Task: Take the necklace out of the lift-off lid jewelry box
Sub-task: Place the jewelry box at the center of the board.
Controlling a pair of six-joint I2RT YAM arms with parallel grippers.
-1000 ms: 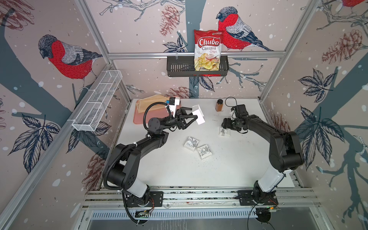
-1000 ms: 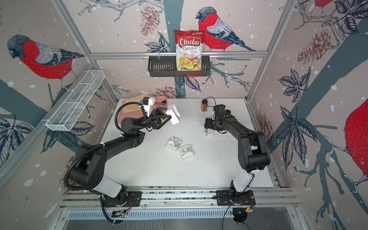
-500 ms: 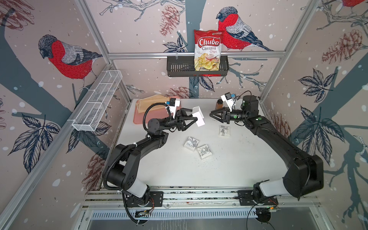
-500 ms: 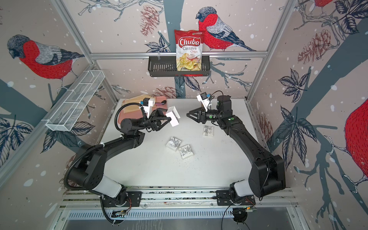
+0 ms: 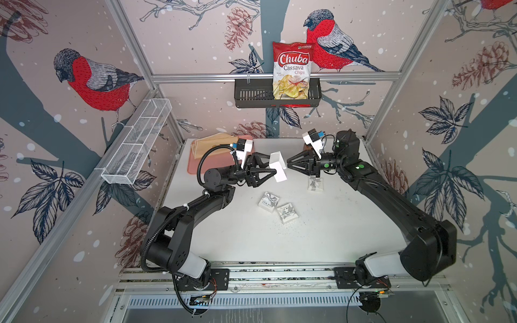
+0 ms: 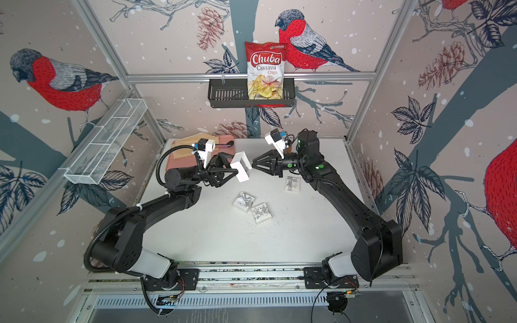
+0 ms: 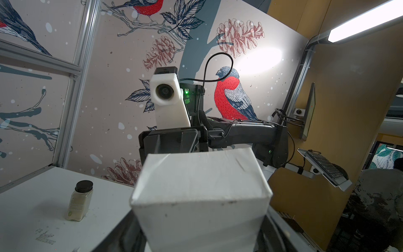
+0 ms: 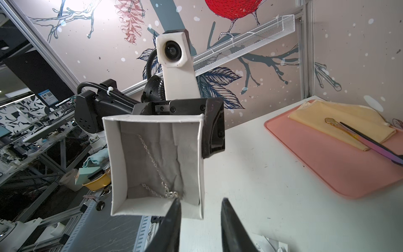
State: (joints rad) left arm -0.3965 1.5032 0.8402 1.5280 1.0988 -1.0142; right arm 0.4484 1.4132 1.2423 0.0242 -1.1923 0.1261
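Off to the left of my left gripper (image 5: 268, 167), the wire basket (image 5: 137, 142) hangs on the side wall. Just behind that gripper sits the pink tray (image 5: 193, 167), holding a folded yellow cloth (image 5: 212, 142) with a utensil (image 8: 359, 135) lying across it.

The left gripper is clamped on the white box (image 5: 279, 167). It holds the box above the table (image 5: 251, 237), tipped on its side so the open mouth faces my right gripper (image 8: 201, 201). In the right wrist view the necklace (image 8: 160, 172) lies inside the box. Its chain runs over the crumpled lining to a clasp in the corner nearest the right gripper.

High on the back wall, above the gap between both grippers, the black basket (image 5: 243, 96) holds a chips bag (image 5: 292, 72).

The right gripper's jaws stand partly apart and hold nothing. One fingertip (image 8: 176, 203) is at the box's rim just beside the clasp, and the other is outside the wall. I cannot tell whether it touches the chain. Below this gripper a patterned piece (image 5: 315, 183) lies on the table.
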